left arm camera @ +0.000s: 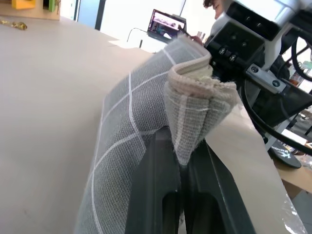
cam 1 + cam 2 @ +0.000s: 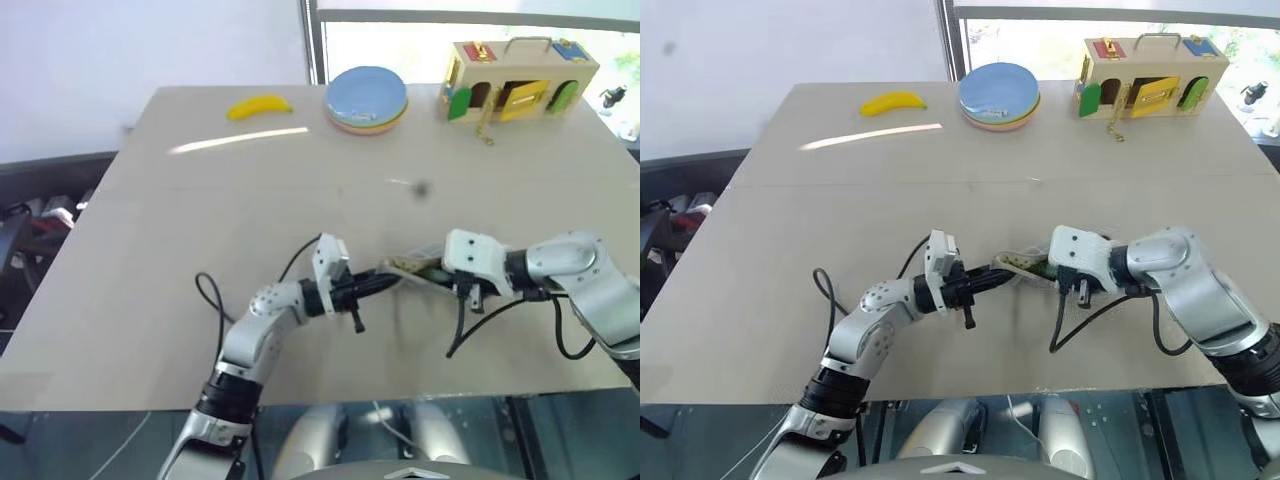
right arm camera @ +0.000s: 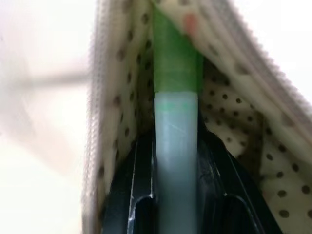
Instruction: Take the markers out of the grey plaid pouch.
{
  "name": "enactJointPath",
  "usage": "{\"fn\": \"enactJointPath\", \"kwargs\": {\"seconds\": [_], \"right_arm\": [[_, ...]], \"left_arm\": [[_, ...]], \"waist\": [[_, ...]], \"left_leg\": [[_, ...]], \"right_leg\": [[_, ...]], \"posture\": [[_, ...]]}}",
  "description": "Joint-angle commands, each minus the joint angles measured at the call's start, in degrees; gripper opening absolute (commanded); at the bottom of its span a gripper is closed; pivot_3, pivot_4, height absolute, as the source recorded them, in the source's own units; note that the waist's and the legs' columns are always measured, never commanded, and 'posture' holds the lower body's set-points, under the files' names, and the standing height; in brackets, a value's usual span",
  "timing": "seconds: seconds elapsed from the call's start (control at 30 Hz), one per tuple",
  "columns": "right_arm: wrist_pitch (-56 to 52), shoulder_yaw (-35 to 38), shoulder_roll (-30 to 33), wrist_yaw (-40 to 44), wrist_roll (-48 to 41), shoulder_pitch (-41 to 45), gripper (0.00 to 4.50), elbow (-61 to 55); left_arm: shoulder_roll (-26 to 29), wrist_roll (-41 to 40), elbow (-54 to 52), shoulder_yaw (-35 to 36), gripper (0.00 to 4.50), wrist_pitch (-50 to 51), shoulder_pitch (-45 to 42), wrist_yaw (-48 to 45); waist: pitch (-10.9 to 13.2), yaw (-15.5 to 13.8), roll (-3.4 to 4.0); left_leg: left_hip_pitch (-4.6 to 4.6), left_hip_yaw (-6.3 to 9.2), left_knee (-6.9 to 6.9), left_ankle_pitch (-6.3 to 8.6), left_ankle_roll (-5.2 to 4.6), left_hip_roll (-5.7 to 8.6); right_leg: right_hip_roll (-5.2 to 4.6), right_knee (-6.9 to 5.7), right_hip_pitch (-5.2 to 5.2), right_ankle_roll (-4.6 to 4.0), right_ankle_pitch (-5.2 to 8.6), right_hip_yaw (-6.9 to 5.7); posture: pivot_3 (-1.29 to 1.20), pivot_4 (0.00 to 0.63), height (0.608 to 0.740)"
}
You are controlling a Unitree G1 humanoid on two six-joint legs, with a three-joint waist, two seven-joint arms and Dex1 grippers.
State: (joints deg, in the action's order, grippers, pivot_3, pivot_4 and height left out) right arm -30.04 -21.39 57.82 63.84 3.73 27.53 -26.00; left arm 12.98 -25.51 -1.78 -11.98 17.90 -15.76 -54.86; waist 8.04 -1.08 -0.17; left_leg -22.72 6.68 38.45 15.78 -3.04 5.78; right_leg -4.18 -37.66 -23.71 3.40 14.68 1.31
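The grey plaid pouch hangs a little above the table's near middle, between my two hands. My left gripper is shut on a folded end of the pouch's fabric. From the other side my right gripper reaches into the pouch's open, dotted mouth and is shut on a light green marker that lies straight between its black fingers. In the head views the pouch shows as a small strip between the left gripper and the right gripper. A red marker is hidden.
At the table's far edge lie a yellow banana, a stack of plates and a wooden toy box. A small dark spot marks the table behind the hands. The table's front edge runs just below the arms.
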Motion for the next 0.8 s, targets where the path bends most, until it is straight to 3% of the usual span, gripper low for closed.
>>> {"fn": "enactJointPath", "kwargs": {"seconds": [0.03,0.17,0.23,0.33,0.67,0.8], "right_arm": [[12.0,-0.37,3.72,1.23,5.55,0.39,0.32,1.28],[12.53,3.16,1.85,1.11,2.67,0.72,0.32,0.84],[5.74,6.41,-2.39,0.15,-3.34,0.88,0.32,-1.76],[4.02,9.12,-5.05,-0.55,-5.7,1.51,0.32,-2.76],[10.29,19.27,-5.39,-0.36,-12.96,-1.43,0.32,-1.37],[4.14,25.64,-7.24,-3.29,-19.2,-0.52,0.32,-0.52]], "left_arm": [[-0.38,-0.17,-1.16,-0.08,0.0,-0.06,-0.57,0.31],[-0.37,-0.22,-1.31,0.01,0.0,0.21,-0.49,0.32],[-0.39,-0.27,-1.5,-0.04,0.0,0.33,-0.34,0.36],[-0.43,-0.36,-1.6,-0.16,0.0,0.46,-0.29,0.35],[0.13,-0.65,-2.01,-0.03,0.0,0.67,0.11,0.4],[0.46,-0.6,-1.95,0.22,0.0,0.64,0.05,0.44]], "waist": [[-0.01,0.22,-0.02],[-0.01,0.58,-0.01],[-0.01,0.57,-0.01],[0.0,0.24,-0.01],[0.0,0.27,-0.01],[-0.01,0.27,-0.01]], "left_leg": [[0.0,0.0,0.0,0.0,0.0,-0.01],[0.04,-0.08,-0.03,-0.01,0.02,-0.08],[0.05,-0.06,-0.03,-0.03,0.05,-0.11],[0.05,-0.05,0.0,-0.03,0.05,-0.1],[0.02,-0.01,-0.04,-0.02,0.04,-0.08],[0.03,-0.04,-0.02,-0.03,0.04,-0.07]], "right_leg": [[0.01,0.02,0.0,0.0,0.0,-0.04],[0.06,-0.1,-0.01,0.0,0.0,0.07],[0.08,-0.11,0.0,0.0,0.0,0.11],[0.07,-0.12,0.01,-0.01,0.0,0.12],[0.06,-0.07,0.01,-0.01,0.0,0.07],[0.05,-0.11,0.02,-0.01,-0.01,0.11]], "posture": [[0.0,0.15,0.74],[0.0,0.15,0.74],[0.0,0.15,0.74],[0.0,0.15,0.74],[0.0,0.15,0.74],[0.0,0.15,0.74]]}}
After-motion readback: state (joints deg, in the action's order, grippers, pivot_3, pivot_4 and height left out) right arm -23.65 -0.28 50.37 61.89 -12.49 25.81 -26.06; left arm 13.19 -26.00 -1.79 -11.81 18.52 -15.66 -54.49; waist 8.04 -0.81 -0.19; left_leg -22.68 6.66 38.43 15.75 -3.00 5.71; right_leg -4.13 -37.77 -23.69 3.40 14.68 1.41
